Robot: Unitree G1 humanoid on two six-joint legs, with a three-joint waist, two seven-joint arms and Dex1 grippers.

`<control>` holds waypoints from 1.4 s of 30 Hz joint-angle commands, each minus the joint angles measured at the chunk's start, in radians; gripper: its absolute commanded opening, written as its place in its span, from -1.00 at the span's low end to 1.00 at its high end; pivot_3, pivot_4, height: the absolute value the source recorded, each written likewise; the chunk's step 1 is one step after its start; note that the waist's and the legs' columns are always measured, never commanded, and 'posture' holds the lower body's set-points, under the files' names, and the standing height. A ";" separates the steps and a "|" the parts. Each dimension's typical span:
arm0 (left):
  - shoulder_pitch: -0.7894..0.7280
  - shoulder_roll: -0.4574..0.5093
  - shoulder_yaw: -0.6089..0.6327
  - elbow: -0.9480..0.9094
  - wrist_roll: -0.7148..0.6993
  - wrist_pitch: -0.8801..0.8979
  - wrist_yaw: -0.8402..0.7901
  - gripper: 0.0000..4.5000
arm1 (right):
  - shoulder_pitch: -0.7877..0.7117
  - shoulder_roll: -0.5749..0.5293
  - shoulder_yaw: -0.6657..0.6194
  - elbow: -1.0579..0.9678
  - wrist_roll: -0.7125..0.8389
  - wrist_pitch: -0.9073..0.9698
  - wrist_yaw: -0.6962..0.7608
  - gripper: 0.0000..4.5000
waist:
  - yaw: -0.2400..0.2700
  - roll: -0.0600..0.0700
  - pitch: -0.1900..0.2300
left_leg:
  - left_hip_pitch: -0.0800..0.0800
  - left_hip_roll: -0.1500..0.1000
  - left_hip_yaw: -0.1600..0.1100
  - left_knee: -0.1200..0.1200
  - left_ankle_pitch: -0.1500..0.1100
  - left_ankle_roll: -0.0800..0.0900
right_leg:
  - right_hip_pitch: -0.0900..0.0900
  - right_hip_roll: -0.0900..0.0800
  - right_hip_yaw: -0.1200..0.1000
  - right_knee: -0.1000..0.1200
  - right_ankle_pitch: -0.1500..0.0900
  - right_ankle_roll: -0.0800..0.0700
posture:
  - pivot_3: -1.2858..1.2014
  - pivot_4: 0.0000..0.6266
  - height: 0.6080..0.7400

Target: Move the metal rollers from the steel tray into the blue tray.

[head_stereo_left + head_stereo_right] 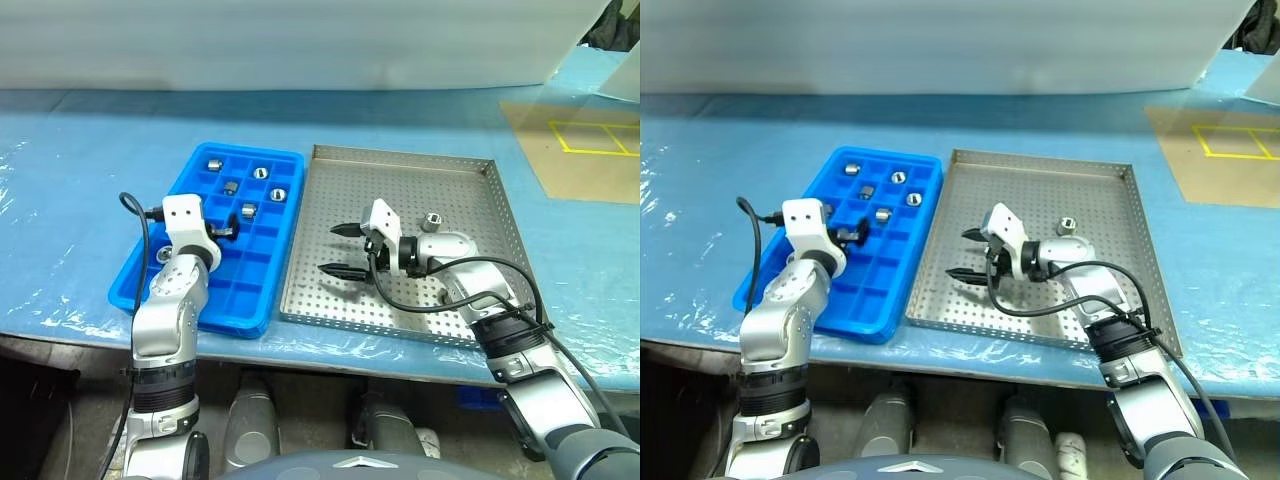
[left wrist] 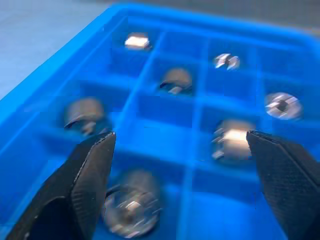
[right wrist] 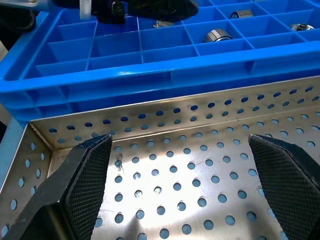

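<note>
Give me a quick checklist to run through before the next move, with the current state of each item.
1. Left gripper open over the blue tray: ok.
2. Nothing between the left gripper's fingers: ok.
3. Right gripper open and empty over the steel tray: ok.
4. A metal roller left in the steel tray to fetch: ok, one lies behind the right gripper.
5. Rollers in the blue tray sitting one per compartment: ok for those visible; the left arm hides some.
6. Free compartments left: ok, several near rows are empty.
</note>
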 commanded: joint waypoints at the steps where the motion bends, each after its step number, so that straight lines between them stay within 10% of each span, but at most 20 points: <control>1: -0.062 0.021 -0.040 -0.017 -0.036 -0.057 -0.074 0.99 | 0.016 -0.023 -0.046 -0.078 0.019 0.012 -0.016 1.00 | -0.001 0.000 0.000 | 0.000 0.000 0.000 0.000 0.000 0.000 | 0.000 0.000 0.000 0.000 0.000 0.000 | 0.08 -0.52 1.00; 19: -0.410 0.070 -0.344 0.537 -0.049 -0.345 -0.662 0.99 | 0.330 -0.119 -0.245 -0.462 0.058 0.199 -0.236 1.00 | -0.088 0.000 0.000 | 0.002 -0.001 0.002 -0.001 0.002 -0.004 | 0.000 0.001 0.004 0.000 0.000 0.001 | -0.24 -0.52 1.00; 42: -0.686 -0.027 -0.415 1.173 0.156 -0.479 -0.745 0.99 | 0.601 -0.123 -0.371 -0.757 0.104 0.319 -0.443 1.00 | -0.188 0.000 0.000 | 0.002 -0.003 0.004 0.001 -0.003 0.005 | 0.003 0.001 0.007 -0.007 0.002 0.003 | -0.46 -0.52 1.00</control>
